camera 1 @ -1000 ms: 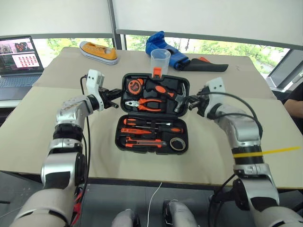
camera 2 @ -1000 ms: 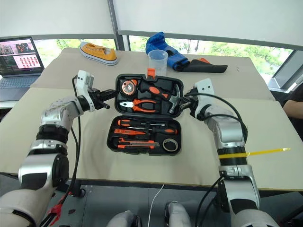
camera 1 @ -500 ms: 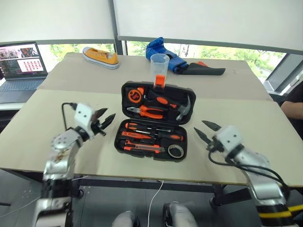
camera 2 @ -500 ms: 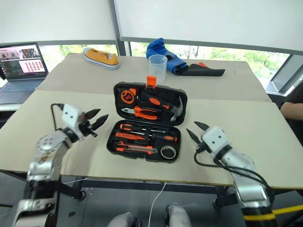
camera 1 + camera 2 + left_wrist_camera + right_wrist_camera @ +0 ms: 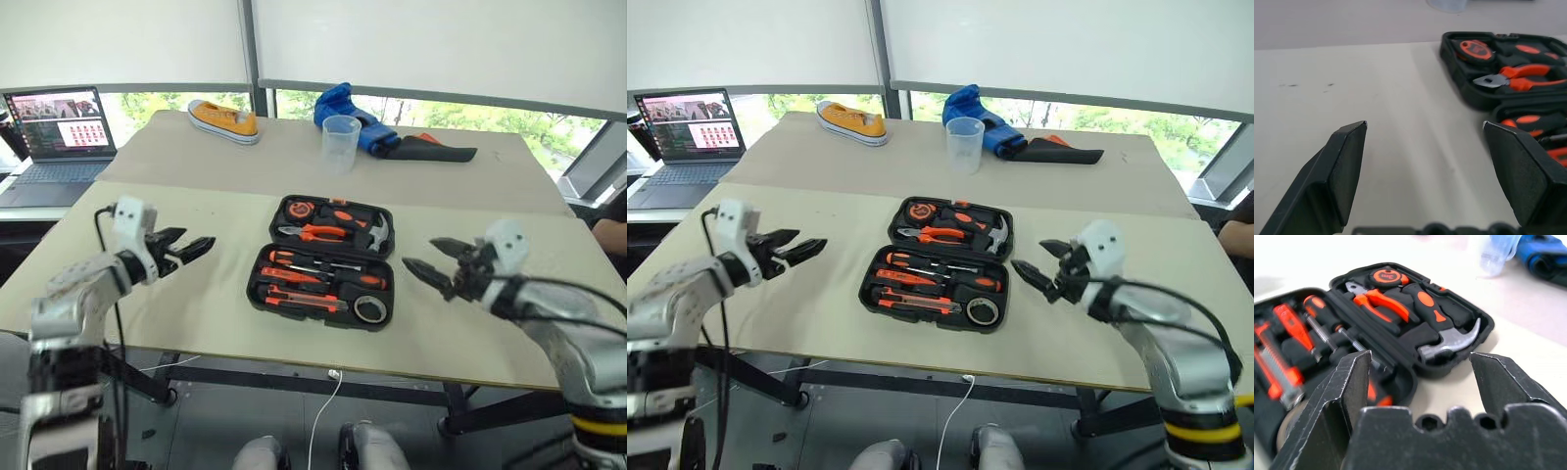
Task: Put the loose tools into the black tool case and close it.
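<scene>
1. Both grippers, which a second ago pressed against the far half of the black tool case (image 5: 325,261) from either side, have drawn away from it and spread their fingers; the case itself lies open as before.
2. Left gripper (image 5: 193,246) — hovers over bare table (image 5: 196,313) well to the left of the case, its two fingers parted with nothing between them; the left wrist view shows the same spread fingers (image 5: 1344,171) with table surface between.
3. Right gripper (image 5: 439,262) — stands just to the right of the case, fingers wide apart and empty, pointing toward it.
4. Case, near half: two black-orange-handled screwdrivers (image 5: 309,262), a black-orange utility knife (image 5: 306,299) and a small roll of black tape (image 5: 368,310) sit in the moulded slots.
5. Case, far half: tape measure (image 5: 298,209), orange-handled pliers (image 5: 318,233) and hammer (image 5: 371,231) lie seated.
6. Beyond the case: a clear plastic cup (image 5: 340,143), a blue cloth (image 5: 351,106) beside a black sheath (image 5: 436,151), and a yellow shoe (image 5: 223,119).
7. Far left of the case: an open laptop (image 5: 54,137) on a separate desk.
</scene>
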Controlling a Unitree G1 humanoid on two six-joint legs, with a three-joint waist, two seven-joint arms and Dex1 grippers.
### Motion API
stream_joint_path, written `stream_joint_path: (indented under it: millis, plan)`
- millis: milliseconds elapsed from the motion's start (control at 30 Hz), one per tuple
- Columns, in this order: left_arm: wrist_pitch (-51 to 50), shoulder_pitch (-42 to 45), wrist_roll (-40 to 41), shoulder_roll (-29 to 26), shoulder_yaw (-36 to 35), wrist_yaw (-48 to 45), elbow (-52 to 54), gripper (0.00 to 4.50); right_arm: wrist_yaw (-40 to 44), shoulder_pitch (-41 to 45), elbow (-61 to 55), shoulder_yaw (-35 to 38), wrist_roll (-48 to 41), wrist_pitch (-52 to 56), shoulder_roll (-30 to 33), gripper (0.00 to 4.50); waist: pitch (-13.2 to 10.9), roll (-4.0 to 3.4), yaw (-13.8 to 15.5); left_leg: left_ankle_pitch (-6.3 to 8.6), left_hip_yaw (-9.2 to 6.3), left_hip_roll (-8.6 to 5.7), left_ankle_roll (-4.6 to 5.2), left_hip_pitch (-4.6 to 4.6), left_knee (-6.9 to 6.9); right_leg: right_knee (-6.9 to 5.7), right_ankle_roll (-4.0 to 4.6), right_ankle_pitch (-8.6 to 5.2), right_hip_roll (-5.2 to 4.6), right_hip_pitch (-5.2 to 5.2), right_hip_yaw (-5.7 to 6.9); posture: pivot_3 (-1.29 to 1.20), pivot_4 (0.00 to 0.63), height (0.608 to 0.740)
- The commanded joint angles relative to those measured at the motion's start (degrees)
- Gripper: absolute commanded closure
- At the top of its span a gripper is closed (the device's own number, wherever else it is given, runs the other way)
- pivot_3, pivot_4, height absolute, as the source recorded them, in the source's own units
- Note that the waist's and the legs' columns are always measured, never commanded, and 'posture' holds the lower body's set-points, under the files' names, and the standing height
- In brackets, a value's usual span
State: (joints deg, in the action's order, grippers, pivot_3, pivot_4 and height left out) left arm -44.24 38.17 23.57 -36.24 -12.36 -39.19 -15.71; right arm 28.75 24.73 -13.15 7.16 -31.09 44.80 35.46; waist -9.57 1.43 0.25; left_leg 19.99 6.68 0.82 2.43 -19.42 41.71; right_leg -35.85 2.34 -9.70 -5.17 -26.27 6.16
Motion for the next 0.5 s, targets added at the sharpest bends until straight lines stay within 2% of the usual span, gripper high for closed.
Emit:
stream_joint_path:
  millis: [33,133,233,367,500]
  plan:
    - [-2.1,9.7,-2.0,2.4,3.1,1.9,-8.9,0.40,-4.6,9.2,7.9,-0.4,0.4,7.0,-2.9,0.76,0.0,-0.01,0.0,-0.02,-0.01,-0.02,0.02,-0.12,-0.01,-0.01,0.01,0.03,-0.01,-0.04,0.06,0.00,0.150,0.724]
    - [-0.9,19.1,-4.4,5.7,5.7,1.5,-21.7,0.40,-6.7,17.9,19.2,-2.0,3.5,8.6,-5.5,0.76,0.0,-0.01,-0.3,-0.02,-0.07,-0.05,0.04,-0.51,-0.04,0.12,-0.04,0.05,0.02,-0.16,0.52,0.00,0.150,0.724]
    - [2.8,25.8,-8.1,9.3,9.6,-0.5,-32.6,0.40,-8.1,24.8,31.7,-3.9,8.1,5.7,-7.2,0.76,0.0,-0.02,-0.4,-0.03,0.14,-0.12,0.04,-0.81,-0.01,0.22,-0.09,0.02,-0.04,-0.24,0.93,0.00,0.150,0.724]
    - [8.5,29.9,-10.8,11.6,10.2,-0.7,-42.0,0.40,-7.5,28.3,40.0,-5.1,11.8,2.5,-8.2,0.76,0.0,-0.02,-1.1,-0.04,0.16,-0.09,0.02,-0.87,-0.15,0.34,-0.14,-0.04,-0.01,-0.24,1.09,0.00,0.150,0.724]
    - [11.0,32.1,-12.1,12.7,10.1,-1.4,-46.5,0.40,-6.8,29.2,43.4,-5.2,13.6,0.9,-8.8,0.76,0.0,-0.03,-2.1,-0.05,0.16,-0.09,-0.01,-0.86,-0.44,0.56,-0.15,-0.04,-0.01,-0.25,1.12,0.00,0.150,0.724]
